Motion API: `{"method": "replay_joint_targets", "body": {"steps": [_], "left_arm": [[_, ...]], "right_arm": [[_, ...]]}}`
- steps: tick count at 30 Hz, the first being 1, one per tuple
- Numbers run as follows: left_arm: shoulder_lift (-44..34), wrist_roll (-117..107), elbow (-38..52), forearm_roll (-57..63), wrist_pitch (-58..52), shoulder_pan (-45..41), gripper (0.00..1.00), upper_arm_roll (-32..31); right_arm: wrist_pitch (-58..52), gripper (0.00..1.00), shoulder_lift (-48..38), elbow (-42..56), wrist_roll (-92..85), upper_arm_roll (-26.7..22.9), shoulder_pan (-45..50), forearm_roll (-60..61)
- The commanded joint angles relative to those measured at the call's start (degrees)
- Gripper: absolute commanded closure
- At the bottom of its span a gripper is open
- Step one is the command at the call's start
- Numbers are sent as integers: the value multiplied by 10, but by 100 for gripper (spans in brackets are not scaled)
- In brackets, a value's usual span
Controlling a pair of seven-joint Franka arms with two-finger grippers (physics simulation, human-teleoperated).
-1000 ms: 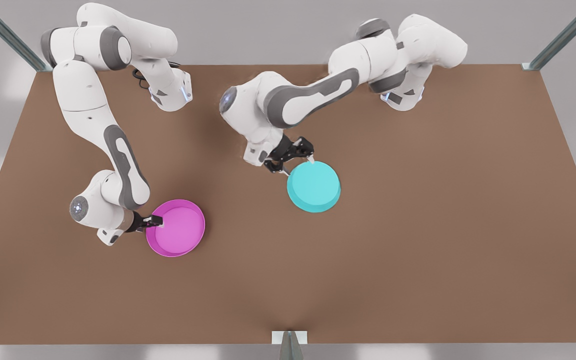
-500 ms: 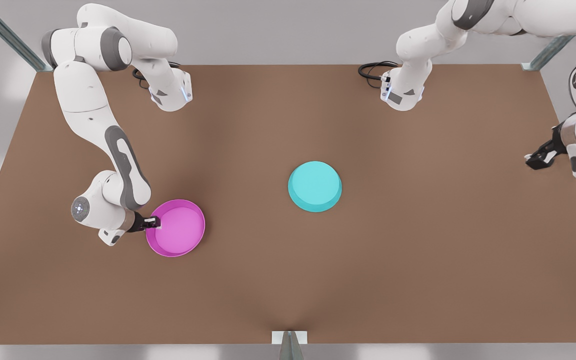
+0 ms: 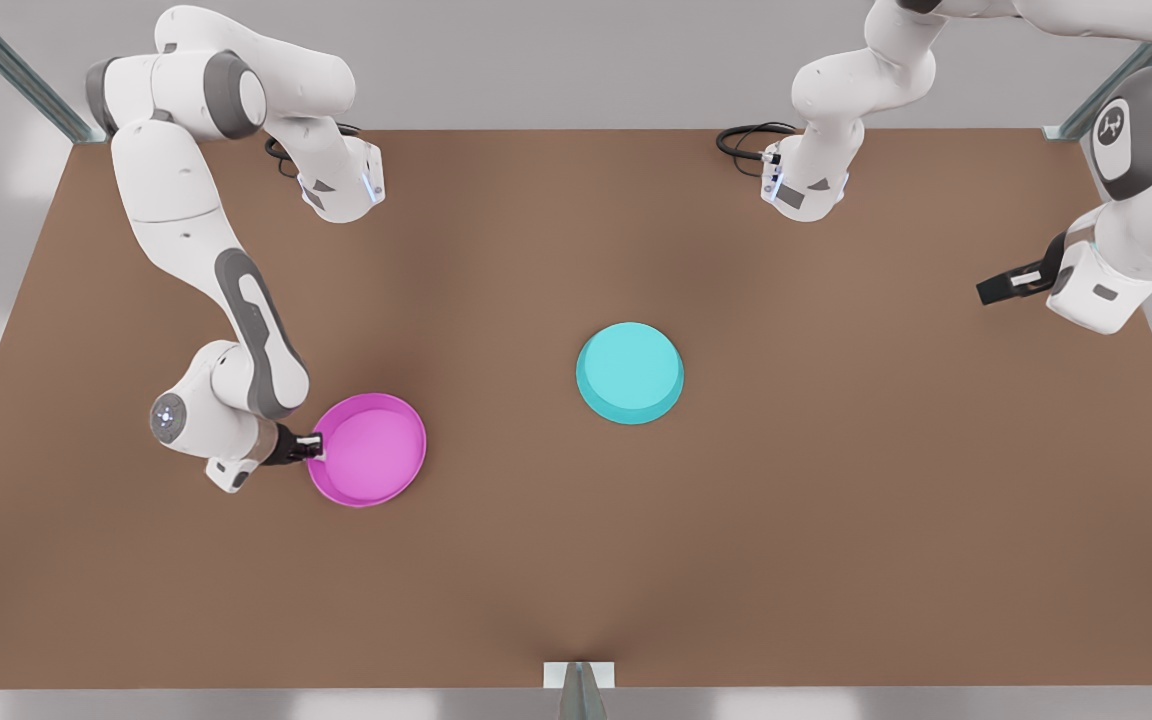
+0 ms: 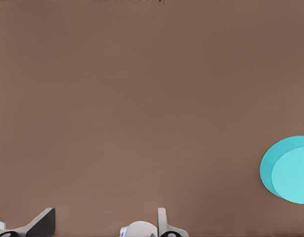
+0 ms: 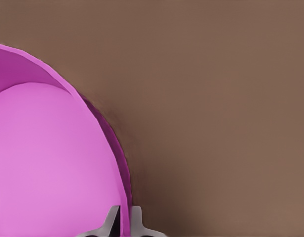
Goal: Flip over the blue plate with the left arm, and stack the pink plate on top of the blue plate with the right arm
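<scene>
Since half a second ago the round, shallow magenta-pink plate has shifted a little toward the front view's right and looks raised off the brown bench, carried by the right pincer, while the left arm has swung its left pincer higher near the bench's edge on the front view's right. The round turquoise-cyan plate has not moved: it lies base-up in the middle of the bench, well apart from both pincers, so the flip looks done. In the right wrist view the right pincer's fingers are pressed onto the pink plate's rim, one inside and one outside, pinching it at a single spot. That narrow hold is the main risk: I judge the dish could pivot or slip out during the carry across the bench, or sag so that its far edge strikes the blue plate and pushes it aside. A release off-centre on the upturned, sloping base could also let it slide off. The left pincer's fingers stand spread with nothing between them, and that arm waits clear of the path.
</scene>
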Motion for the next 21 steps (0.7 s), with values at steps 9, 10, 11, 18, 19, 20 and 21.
{"method": "replay_joint_targets", "body": {"steps": [9, 10, 11, 18, 19, 20, 21], "left_arm": [[1, 199, 0, -2, 11, -1, 0, -1], [1, 195, 0, -2, 10, -1, 0, -1], [1, 193, 0, -2, 11, -1, 0, -1], [1, 192, 0, -2, 10, -1, 0, -1], [1, 193, 0, -2, 10, -1, 0, -1], [1, 192, 0, -2, 11, -1, 0, -1], [1, 192, 0, -2, 10, -1, 0, -1]], "right_arm": [[-38, 79, -47, 9, 7, 98, 5, 150], [-38, 79, -48, 10, 13, 123, 8, 167], [-38, 79, -52, 28, 62, 143, 24, 168], [-35, 79, -5, 132, 221, 147, 206, 169], [-31, 79, 10, 146, 233, 147, 228, 170], [-19, 79, 16, 147, 235, 147, 238, 171], [-19, 79, 17, 146, 236, 147, 244, 173]]}}
